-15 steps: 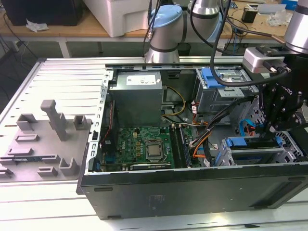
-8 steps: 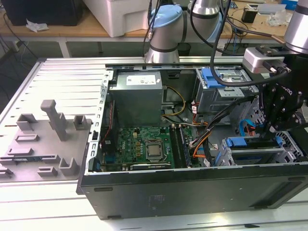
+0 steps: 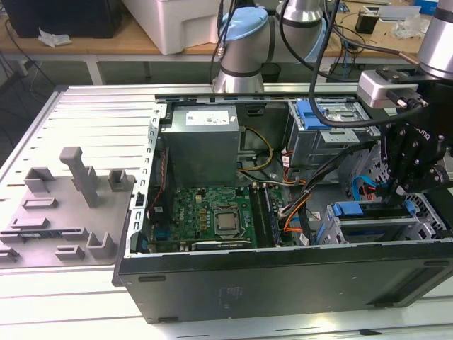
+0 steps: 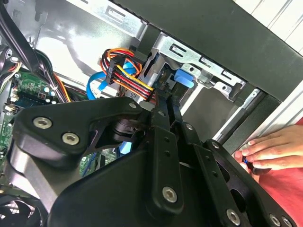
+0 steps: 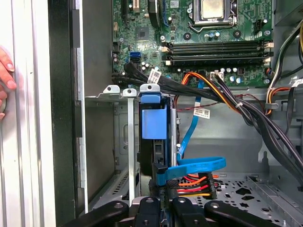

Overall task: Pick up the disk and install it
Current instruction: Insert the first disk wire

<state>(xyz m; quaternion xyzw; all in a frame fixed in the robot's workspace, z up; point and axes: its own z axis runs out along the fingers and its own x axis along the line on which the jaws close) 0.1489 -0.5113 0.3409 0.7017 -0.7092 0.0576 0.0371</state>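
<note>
- Disk (image 3: 374,228): slotted in the silver drive cage (image 5: 111,90), at the exterior view's near right corner of the open computer case (image 3: 283,280).
- Gripper (image 4: 165,101): directly above the disk, clenched on the cable plug at its end.
- Cable plug (image 5: 191,182): orange-red wires, held in the gripper.
- Person's hand (image 4: 272,149): on the case's outer side.

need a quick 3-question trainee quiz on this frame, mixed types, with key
1. True or false: the disk sits in the drive cage inside the case.
2. The gripper is nearest to: A) power supply B) disk C) motherboard.
3. What shows just outside the case wall in both wrist views?
Key: 1 true; 2 B; 3 a person's hand.
</note>
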